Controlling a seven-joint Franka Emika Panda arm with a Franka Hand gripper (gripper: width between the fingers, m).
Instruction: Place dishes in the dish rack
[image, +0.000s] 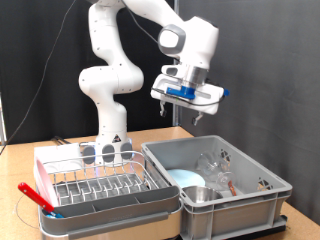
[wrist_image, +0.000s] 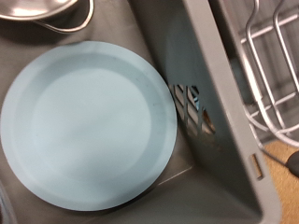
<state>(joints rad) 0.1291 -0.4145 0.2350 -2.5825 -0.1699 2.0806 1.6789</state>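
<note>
- Your gripper hangs high above the bench, over the far edge of the grey crate on the exterior view's right. It touches nothing and nothing sits between its fingers.
- You can tell from the exterior view that the gripper's fingers are spread apart; the wrist view does not show them at all.
- The pale blue plate lies flat on the floor of the crate, filling much of the wrist view. In the exterior view it shows as a pale patch near the crate's left wall.
- The steel bowl rests in the crate's near part, just beside the plate. In the wrist view its rim peeks in at the picture's edge, close to the plate.
- Clear glassware sits in the middle of the crate, to the right of the plate.
- The dish rack stands left of the crate in its grey tray, the two containers side by side. Its wire prongs hold a pink plate at the left end.
- A red-handled utensil lies across the tray's near left corner.
</note>
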